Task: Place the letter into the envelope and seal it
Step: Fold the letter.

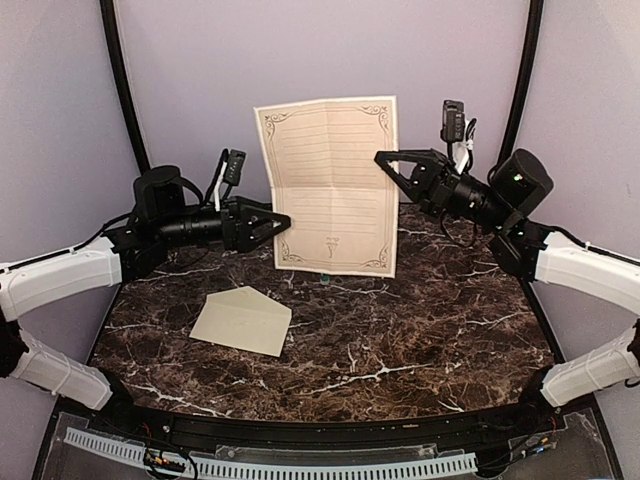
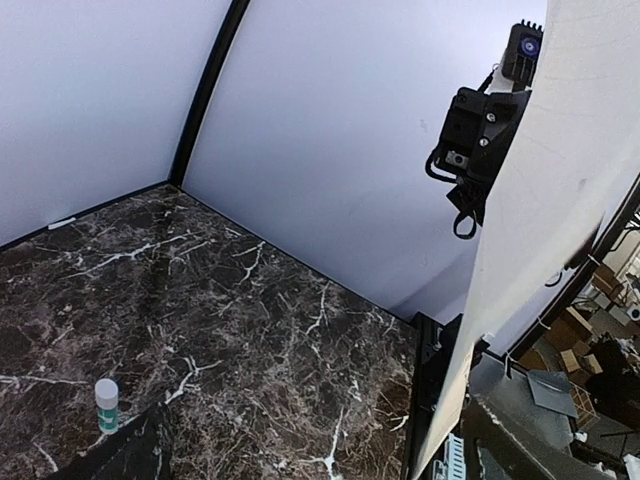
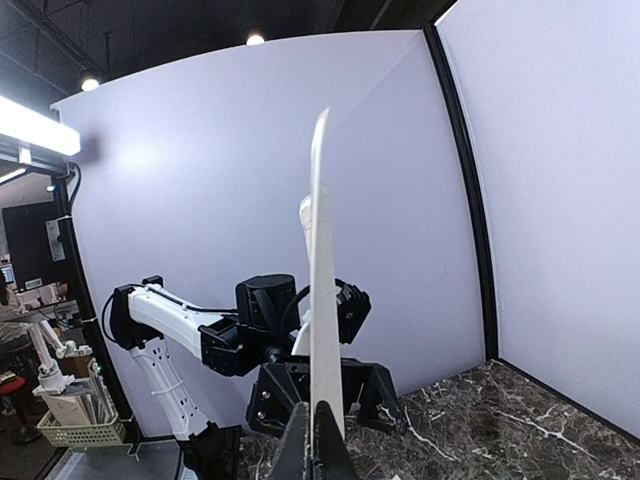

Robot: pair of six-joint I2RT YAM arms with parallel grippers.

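Observation:
The letter point(image 1: 328, 185), a beige sheet with a dark border and printed lines, hangs upright above the back of the table. My right gripper point(image 1: 386, 160) is shut on its right edge; the right wrist view shows the sheet edge-on point(image 3: 323, 300) rising from the closed fingertips point(image 3: 322, 445). My left gripper point(image 1: 278, 224) is open at the letter's lower left edge. Its fingers point(image 3: 272, 398) stand on either side of the sheet without pinching it. The sheet's blank back point(image 2: 560, 180) fills the right of the left wrist view. The cream envelope point(image 1: 242, 320) lies flat on the table at front left, apart from both grippers.
The dark marble table point(image 1: 400, 330) is enclosed by pale lilac walls with black corner posts point(image 1: 120, 90). A small white-capped bottle with a green label point(image 2: 106, 403) stands on the table under the letter, also seen in the top view point(image 1: 327, 277).

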